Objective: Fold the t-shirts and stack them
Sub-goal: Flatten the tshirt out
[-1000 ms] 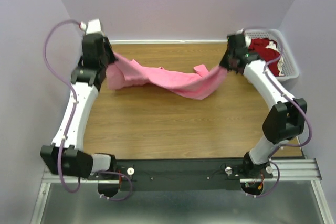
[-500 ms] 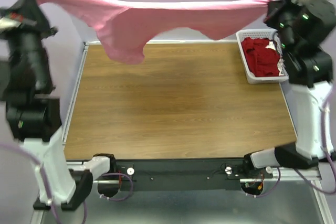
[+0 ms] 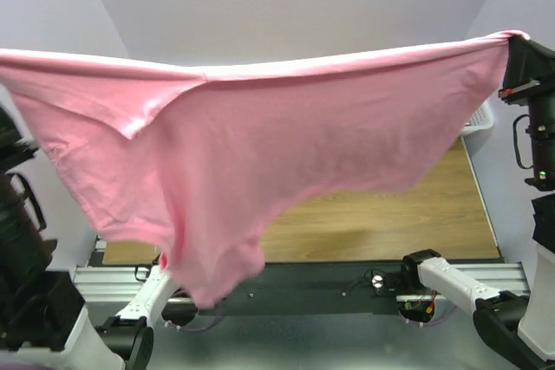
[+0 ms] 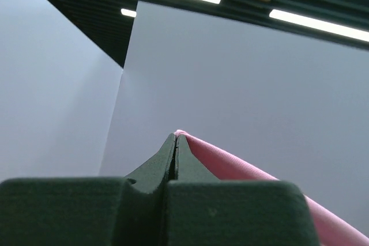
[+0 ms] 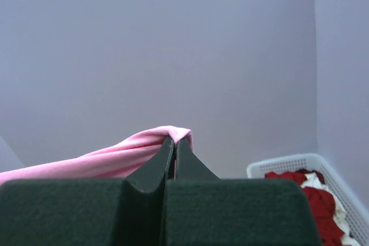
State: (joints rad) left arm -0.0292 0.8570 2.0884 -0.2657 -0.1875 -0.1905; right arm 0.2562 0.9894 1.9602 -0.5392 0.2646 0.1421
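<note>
Pink t-shirt (image 3: 286, 153) now hangs as a wide sheet high above the table (image 3: 408, 210). A second ago it sagged onto the wood, and half a second ago it was a raised band over the table's far side. The left gripper (image 4: 176, 139) is clenched on one end of the top edge, and the right gripper (image 5: 174, 142) is pinched on the other. That edge is taut and the body hangs free, with its lowest lobe over the table's near-left edge. Dark red shirts (image 5: 311, 200) wait in the white basket (image 5: 288, 165) at the table's far-right corner. Judgement: the spread is done, and laying it flat for folding comes next.
</note>
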